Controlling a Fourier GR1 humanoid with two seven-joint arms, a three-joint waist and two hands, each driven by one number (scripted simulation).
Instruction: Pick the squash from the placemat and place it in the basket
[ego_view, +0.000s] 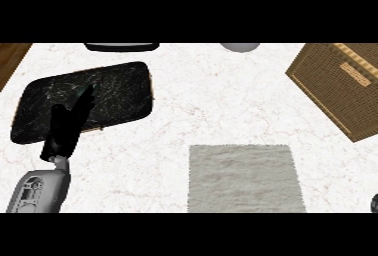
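Head view, looking steeply down on the white marble counter (221, 110), and the left hand (68, 125) is up at the left side. Its fingers run straight and together, pointing up and away over the dark marbled tray (125, 85), and it has hold of nothing. That tray, black with pale veining, lies right under and beyond the fingers, a thin tan edge showing along its near side. The grey left forearm (40, 190) comes up from the lower edge just behind the hand.

Off to the hand's right, nearer the lower edge, lies the pale grey placemat (244, 177), flat on the counter. The squash is not visible on it or anywhere else. Much farther right, well apart from the hand, the woven tan basket (339, 85) sits at an angle, partly cut off by the right edge.

Beyond the hand, at the far edge, a dark rimmed object (122, 46) pokes in, and farther right a small grey rounded shape (240, 47); both are cut off. At the lower right corner a small dark sliver (374, 202) shows; I can't tell what it is.
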